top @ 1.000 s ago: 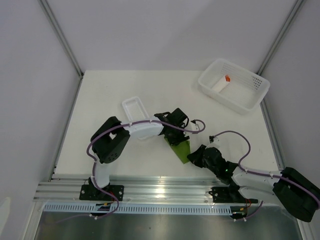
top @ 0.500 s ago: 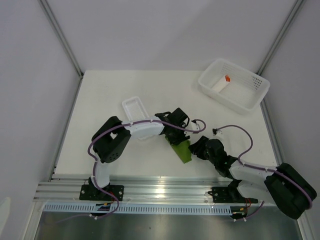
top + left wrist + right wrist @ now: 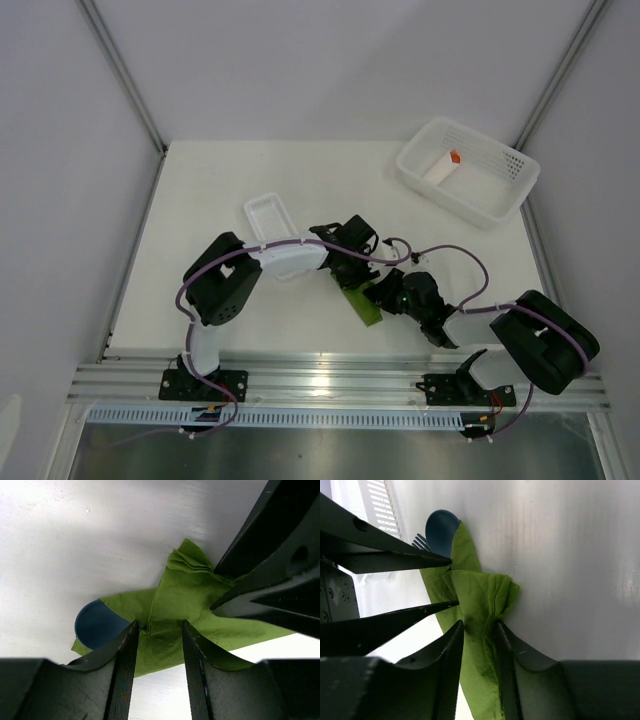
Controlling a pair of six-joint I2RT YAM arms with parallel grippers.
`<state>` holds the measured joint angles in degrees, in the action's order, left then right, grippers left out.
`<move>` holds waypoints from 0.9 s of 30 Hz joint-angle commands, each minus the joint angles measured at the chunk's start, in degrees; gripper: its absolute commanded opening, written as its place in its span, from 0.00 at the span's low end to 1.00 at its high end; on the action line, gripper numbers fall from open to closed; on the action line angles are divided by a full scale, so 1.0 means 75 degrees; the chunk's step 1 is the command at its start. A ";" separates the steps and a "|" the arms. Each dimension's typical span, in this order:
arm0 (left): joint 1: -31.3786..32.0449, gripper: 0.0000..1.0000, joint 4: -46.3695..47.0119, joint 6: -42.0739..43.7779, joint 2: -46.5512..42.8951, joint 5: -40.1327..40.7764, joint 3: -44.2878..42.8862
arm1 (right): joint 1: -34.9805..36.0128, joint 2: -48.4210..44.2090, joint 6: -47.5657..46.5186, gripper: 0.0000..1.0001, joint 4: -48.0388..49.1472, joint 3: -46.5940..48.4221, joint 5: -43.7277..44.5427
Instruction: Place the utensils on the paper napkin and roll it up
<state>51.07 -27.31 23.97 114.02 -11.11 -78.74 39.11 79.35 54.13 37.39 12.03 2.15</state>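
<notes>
Left gripper (image 3: 159,625) narrow, not yet closed on the napkin (image 3: 175,600) — green paper between and below its fingers. Just outside its left finger, poking out from under the paper: the blue bowl of the spoon (image 3: 95,625), flat on the table (image 3: 75,540). Beyond its right finger, entering from the right, the two dark fingers of the right gripper (image 3: 477,623), tips on the same bunched paper.

Right gripper narrow as well, closing on the napkin: a thick wad of folds in the gap, not yet held (layered edges showing just past the right fingertip). Ahead of its left finger and further off, the spoon bowl at the napkin's far end, with the tines of the fork (image 3: 421,542) peeking out just beside it — handles of both hidden inside the paper. Left of its own fingers, the left gripper's fingers crossing in, one on either side of a fold.

From overhead, both grippers tip to tip over the crumpled napkin, a strip of green sticking out toward the near edge. Well beyond the left fingers, a white tray (image 3: 268,212); far past the right fingers, at the back corner, a basket (image 3: 455,203) with a white piece (image 3: 443,168), orange-tipped, inside.
</notes>
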 commanded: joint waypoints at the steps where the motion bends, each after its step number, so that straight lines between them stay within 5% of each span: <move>1: -0.0012 0.44 0.0032 -0.0008 0.0126 0.0017 -0.0083 | -0.0012 0.0201 0.0025 0.32 -0.0415 -0.0174 -0.0182; 11: -0.0012 0.45 0.0020 0.0039 0.0103 0.0076 -0.0095 | -0.0024 0.0049 0.0025 0.00 -0.0426 -0.0186 -0.0193; 27: -0.0375 0.57 -0.0741 -0.0512 -0.1362 -0.0158 -0.0201 | 0.0023 -0.0489 -0.0115 0.00 -0.0731 -0.0116 0.0088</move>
<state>49.76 -31.51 22.31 109.62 -10.83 -79.53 38.94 78.02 55.07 35.16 11.05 1.04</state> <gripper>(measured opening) 0.572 0.009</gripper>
